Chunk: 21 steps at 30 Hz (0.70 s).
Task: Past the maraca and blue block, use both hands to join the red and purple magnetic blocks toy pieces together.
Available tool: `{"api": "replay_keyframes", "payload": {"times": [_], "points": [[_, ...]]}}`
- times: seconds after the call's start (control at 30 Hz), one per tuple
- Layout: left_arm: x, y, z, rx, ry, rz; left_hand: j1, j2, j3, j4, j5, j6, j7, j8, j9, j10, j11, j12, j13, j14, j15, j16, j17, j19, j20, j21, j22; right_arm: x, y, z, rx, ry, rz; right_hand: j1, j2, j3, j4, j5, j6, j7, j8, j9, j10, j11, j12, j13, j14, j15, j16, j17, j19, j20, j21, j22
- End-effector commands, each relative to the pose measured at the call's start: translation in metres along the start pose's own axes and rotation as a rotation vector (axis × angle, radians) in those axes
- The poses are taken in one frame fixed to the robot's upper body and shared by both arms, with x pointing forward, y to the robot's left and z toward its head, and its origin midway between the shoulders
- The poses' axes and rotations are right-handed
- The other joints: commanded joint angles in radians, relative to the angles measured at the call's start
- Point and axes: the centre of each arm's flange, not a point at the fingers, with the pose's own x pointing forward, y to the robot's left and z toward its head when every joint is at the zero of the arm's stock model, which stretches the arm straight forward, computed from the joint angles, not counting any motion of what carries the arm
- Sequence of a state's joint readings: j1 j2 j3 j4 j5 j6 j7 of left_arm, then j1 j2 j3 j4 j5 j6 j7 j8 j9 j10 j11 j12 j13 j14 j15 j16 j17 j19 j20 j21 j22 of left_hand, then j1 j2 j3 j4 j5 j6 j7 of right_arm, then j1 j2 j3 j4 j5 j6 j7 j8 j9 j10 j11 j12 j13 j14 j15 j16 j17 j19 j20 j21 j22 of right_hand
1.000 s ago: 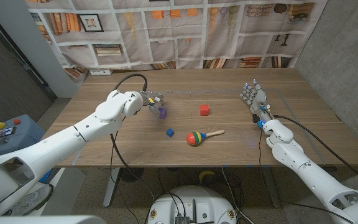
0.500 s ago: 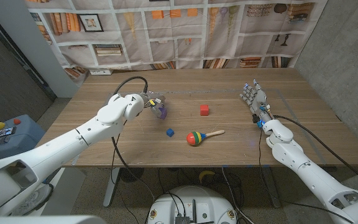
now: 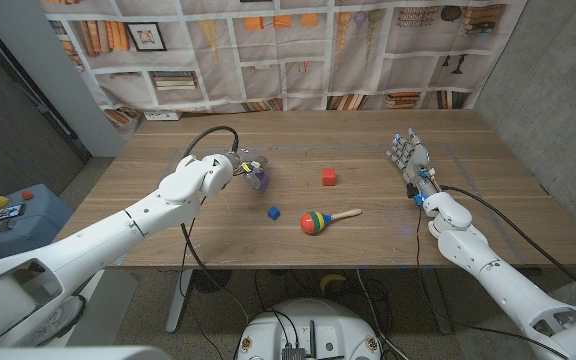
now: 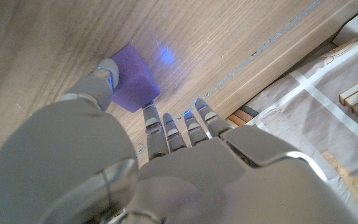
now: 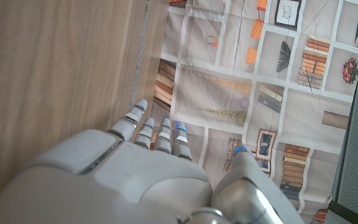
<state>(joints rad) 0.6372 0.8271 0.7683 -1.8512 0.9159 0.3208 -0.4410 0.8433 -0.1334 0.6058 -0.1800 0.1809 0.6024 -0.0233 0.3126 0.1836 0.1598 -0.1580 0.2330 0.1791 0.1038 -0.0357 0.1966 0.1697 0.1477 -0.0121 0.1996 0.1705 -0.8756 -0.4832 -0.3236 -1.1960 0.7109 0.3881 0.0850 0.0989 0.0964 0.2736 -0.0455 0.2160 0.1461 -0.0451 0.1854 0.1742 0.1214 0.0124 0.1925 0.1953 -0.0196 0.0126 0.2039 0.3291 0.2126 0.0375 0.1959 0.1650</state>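
Reaching over the wooden table, your left hand sits at the purple block, left of centre. In the left wrist view, the thumb tip touches one side of the purple block while the other fingers extend just beside it; whether the block is truly pinched cannot be told. The block lies on the table surface. Your right hand stands near the right edge, fingers extended and apart, holding nothing; the right wrist view shows its fingers pointing toward the far edge and the printed bookshelf backdrop. The red block rests right of centre, well apart from both hands. Nearer to you lie the small blue block and the striped maraca, its handle pointing right.
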Motion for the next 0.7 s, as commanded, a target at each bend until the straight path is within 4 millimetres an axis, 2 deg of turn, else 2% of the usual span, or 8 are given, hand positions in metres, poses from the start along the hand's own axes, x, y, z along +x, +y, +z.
{"api": "replay_keyframes", "payload": {"times": [0.03, 0.1, 0.23, 0.7], "points": [[-0.0027, -0.0055, 0.0053, 0.022, 0.023, 0.027, 0.019, 0.0, -0.007, -0.002, 0.001, 0.02, 0.0, 0.001, 0.006, 0.027, -0.004, 0.004, 0.003, 0.025, -0.053, 0.007, 0.004, 0.025, 0.003, 0.008, 0.001, -0.0004, 0.0013, -0.0011, 0.006, -0.004, -0.004, -0.004, 0.011, 0.005, -0.004, 0.008, 0.008, -0.006, 0.004, 0.004, 0.013, 0.0, 0.007, 0.0, 0.004, 0.005, 0.008, 0.002, 0.005, 0.001, -0.001, 0.004], [-0.0041, -0.0064, 0.0059, 0.025, 0.034, 0.04, 0.029, 0.001, -0.011, -0.002, 0.002, 0.038, -0.004, 0.005, 0.007, 0.044, -0.005, 0.006, 0.003, 0.049, -0.062, 0.011, 0.004, 0.036, 0.004, 0.009, 0.001, -0.0003, 0.0014, -0.0014, 0.007, -0.005, -0.005, -0.005, 0.011, 0.005, -0.004, 0.008, 0.009, -0.006, 0.004, 0.004, 0.013, 0.0, 0.007, 0.0, 0.005, 0.005, 0.008, 0.001, 0.006, 0.002, -0.001, 0.004], [-0.0055, -0.0074, 0.0063, 0.034, 0.046, 0.033, 0.046, 0.005, -0.019, 0.001, 0.004, 0.074, 0.003, 0.012, 0.008, 0.072, -0.01, 0.007, 0.004, 0.076, -0.071, 0.012, 0.004, 0.062, 0.002, 0.012, 0.002, -0.0003, 0.0016, -0.0018, 0.009, -0.007, -0.005, -0.004, 0.011, 0.005, -0.004, 0.008, 0.009, -0.006, 0.004, 0.004, 0.015, 0.001, 0.008, 0.0, 0.007, 0.005, 0.009, 0.001, 0.007, 0.001, -0.001, 0.004], [-0.0116, -0.0041, 0.0072, 0.043, 0.072, 0.105, 0.083, 0.027, -0.059, 0.007, 0.01, 0.249, -0.026, 0.047, 0.012, 0.154, -0.03, 0.002, 0.003, 0.165, -0.107, 0.013, 0.005, 0.135, -0.017, 0.019, 0.005, -0.0038, 0.0017, 0.0006, -0.003, -0.007, 0.0, -0.004, 0.013, 0.006, -0.005, 0.009, 0.011, -0.007, 0.005, 0.004, 0.016, 0.0, 0.008, 0.0, 0.008, 0.004, 0.01, -0.001, 0.009, 0.002, -0.001, 0.004]]}}
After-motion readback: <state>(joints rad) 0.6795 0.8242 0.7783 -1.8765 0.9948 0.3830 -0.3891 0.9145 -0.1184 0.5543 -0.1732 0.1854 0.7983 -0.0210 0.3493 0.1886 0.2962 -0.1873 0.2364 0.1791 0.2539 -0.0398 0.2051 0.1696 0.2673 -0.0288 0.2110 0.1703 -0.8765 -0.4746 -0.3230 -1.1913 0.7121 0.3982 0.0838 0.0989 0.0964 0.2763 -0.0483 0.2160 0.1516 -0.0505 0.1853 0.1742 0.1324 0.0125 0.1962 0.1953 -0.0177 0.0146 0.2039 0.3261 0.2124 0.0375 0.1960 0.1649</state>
